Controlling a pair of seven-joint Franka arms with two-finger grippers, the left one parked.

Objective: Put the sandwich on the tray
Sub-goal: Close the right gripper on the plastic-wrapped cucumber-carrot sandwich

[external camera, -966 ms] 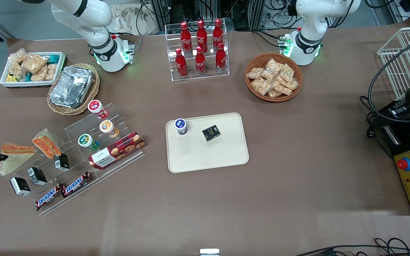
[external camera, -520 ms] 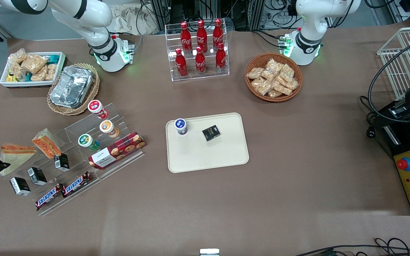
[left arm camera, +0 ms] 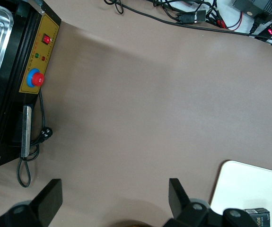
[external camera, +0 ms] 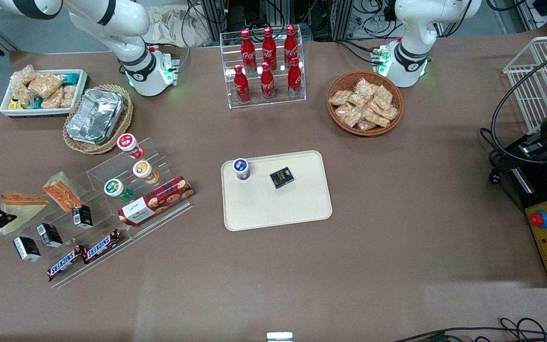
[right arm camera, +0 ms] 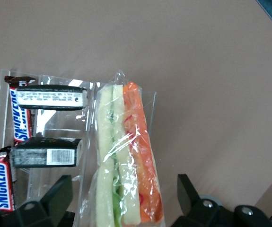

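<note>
Pincer (right arm camera: 124,201) spread wide around the sandwich (right arm camera: 125,163); black boxes (right arm camera: 46,152) and Snickers bars (right arm camera: 1,182) beside the sandwich.

A brown table (external camera: 397,247) holds a plain cream-beige tray (external camera: 297,209), and on it sit a black box (external camera: 281,177) with faint gold print and a white cup (external camera: 241,168) with a blue lid. The sandwich (right arm camera: 126,161), under clear glossy wrap, shows pale bread with stripes of orange and green filling. The black gripper (right arm camera: 126,208) hovers over it, beside Snickers bars (right arm camera: 5,156) in brown, white, blue and red.
</note>
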